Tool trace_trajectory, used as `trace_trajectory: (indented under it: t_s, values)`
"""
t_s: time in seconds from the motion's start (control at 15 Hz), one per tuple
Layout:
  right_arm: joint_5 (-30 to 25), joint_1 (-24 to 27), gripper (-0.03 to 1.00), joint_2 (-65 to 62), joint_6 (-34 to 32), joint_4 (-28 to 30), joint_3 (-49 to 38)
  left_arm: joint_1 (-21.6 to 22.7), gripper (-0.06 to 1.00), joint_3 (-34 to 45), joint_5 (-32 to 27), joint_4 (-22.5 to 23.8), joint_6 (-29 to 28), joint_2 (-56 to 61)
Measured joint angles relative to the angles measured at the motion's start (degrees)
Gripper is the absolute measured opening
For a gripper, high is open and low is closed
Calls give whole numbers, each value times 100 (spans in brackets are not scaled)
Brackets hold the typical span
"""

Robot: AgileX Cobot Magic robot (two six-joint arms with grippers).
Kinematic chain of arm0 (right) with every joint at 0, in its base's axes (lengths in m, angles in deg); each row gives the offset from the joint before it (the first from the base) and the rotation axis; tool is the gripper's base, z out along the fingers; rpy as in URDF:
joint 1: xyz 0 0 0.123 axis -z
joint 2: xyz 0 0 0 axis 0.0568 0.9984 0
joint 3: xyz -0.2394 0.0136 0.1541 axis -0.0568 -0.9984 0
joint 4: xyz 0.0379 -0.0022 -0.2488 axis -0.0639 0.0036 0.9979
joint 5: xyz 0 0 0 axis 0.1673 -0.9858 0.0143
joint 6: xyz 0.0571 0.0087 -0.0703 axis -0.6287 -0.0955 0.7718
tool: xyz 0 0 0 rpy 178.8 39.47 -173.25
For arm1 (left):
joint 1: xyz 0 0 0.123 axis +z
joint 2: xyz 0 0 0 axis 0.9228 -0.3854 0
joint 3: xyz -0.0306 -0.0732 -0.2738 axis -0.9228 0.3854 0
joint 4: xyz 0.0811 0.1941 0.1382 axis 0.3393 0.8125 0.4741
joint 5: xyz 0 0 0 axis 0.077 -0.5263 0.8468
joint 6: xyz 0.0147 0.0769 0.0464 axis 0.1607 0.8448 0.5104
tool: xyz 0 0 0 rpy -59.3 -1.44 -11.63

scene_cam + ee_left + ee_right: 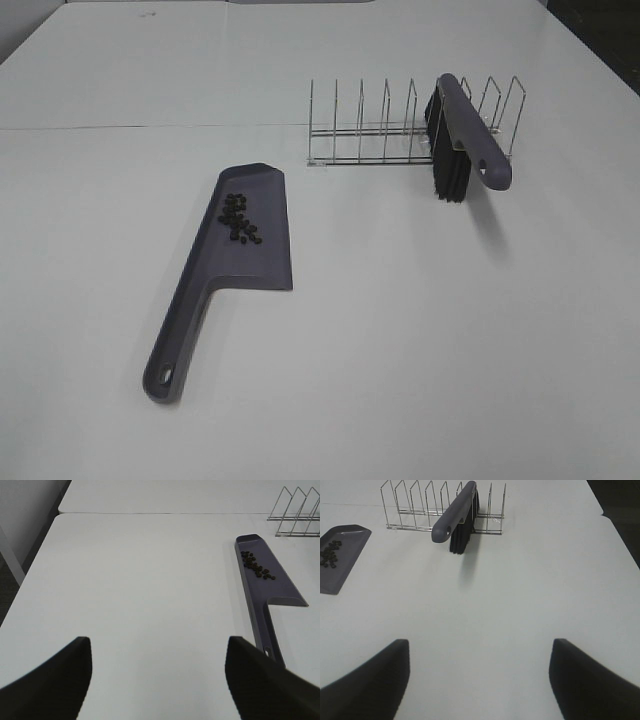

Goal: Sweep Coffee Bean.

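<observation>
A cluster of dark coffee beans [239,218] lies inside the pan of the purple-grey dustpan [222,285], which rests flat on the white table with its handle toward the near edge. The beans [257,566] and dustpan [263,590] also show in the left wrist view, and the beans [330,554] in the right wrist view. The brush [462,140] with black bristles leans in the wire rack [380,125]. My left gripper [159,680] is open above bare table, apart from the dustpan handle. My right gripper [480,680] is open, well short of the brush [459,515]. Neither gripper shows in the high view.
The wire rack [420,505] stands at the back, right of the dustpan. The table's edge and a dark floor [10,575] lie at the left in the left wrist view. A seam [150,127] runs across the tabletop.
</observation>
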Motion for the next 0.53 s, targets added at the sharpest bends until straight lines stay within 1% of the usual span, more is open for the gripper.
trace_trajectory:
  t_s: [0.53]
  values:
    - [0,0,68,0,0,0,0,0,70,0,0,0,0,0]
